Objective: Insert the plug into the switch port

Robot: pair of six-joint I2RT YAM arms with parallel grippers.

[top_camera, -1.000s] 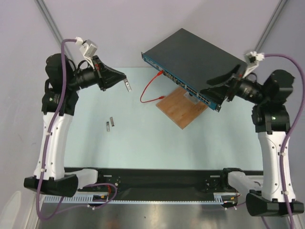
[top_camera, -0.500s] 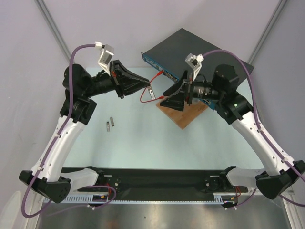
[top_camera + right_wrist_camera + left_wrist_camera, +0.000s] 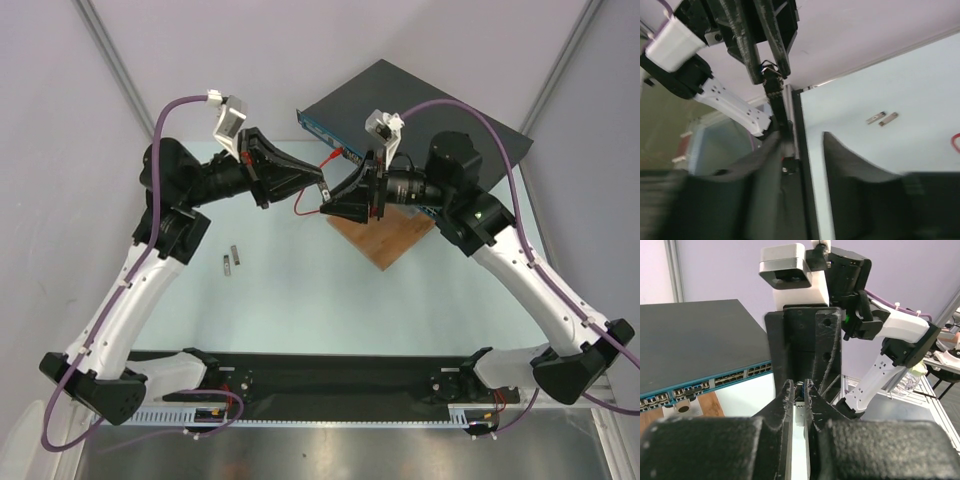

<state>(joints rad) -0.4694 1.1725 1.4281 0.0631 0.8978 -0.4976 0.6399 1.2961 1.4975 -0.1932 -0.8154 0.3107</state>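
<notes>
One plug [image 3: 773,85] pinched in left fingers [image 3: 785,401], right fingers [image 3: 841,161] flanking it.

We view the table [image 3: 300,290] from overhead. Wrist cameras face each other closely: left sees the right gripper [image 3: 801,371], right the left gripper [image 3: 769,75].

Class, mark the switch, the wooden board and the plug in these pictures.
switch [image 3: 402,96], top view, dark lid.
wooden board [image 3: 385,245], top view, bare near corner.
plug [image 3: 800,402], left wrist view, its visible end.
</notes>
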